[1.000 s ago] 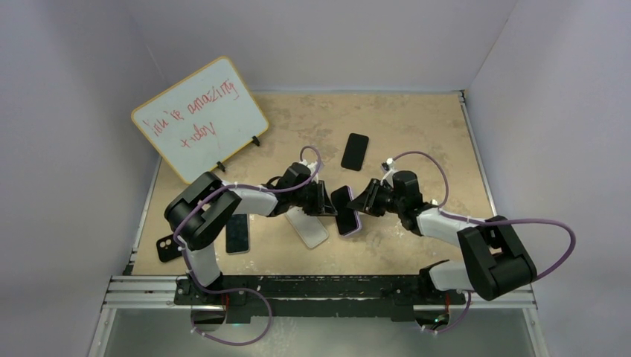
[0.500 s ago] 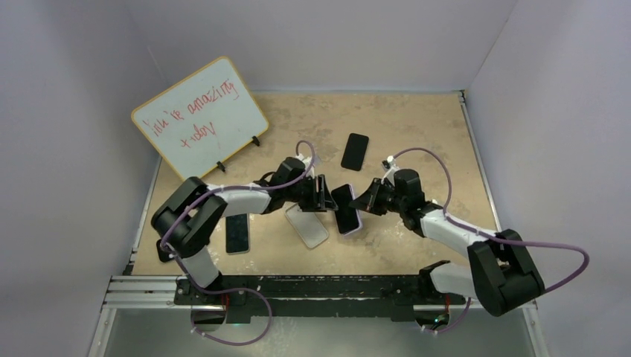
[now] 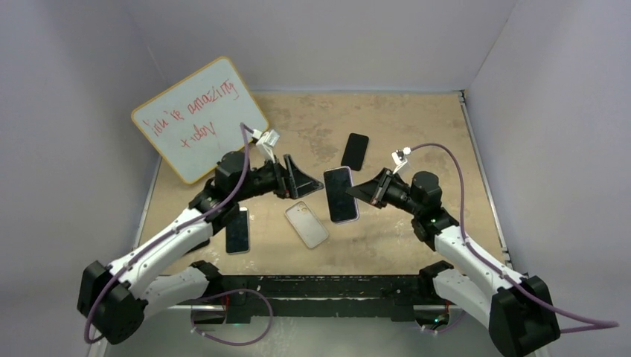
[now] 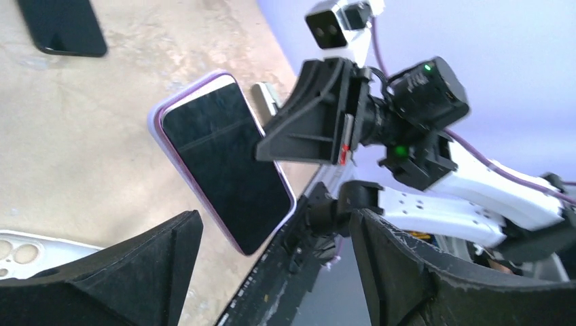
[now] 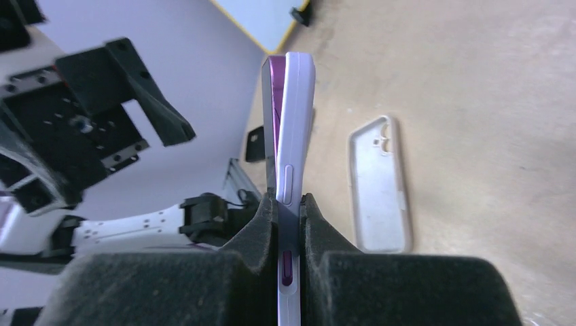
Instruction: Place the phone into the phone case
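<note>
A purple phone in a pale lilac phone case [image 3: 340, 195] hangs above the table's middle, its dark screen turned toward the left arm. My right gripper [image 3: 359, 195] is shut on its right edge. In the right wrist view the cased phone [image 5: 289, 122] stands edge-on between the pads of the right gripper [image 5: 290, 210], a purple strip showing beside the pale rim. My left gripper [image 3: 309, 182] is open just left of the phone, apart from it. The left wrist view shows the phone [image 4: 221, 159] beyond the wide left gripper [image 4: 278, 272].
An empty whitish case [image 3: 306, 223] lies flat below the held phone. One black phone [image 3: 355, 151] lies farther back, another [image 3: 238, 229] by the left arm. A whiteboard [image 3: 199, 119] leans at the back left. Walls close three sides.
My left gripper opened, let go of the cased phone and drew back to the left. The right gripper closed on it and raised it, the screen now tilted up.
</note>
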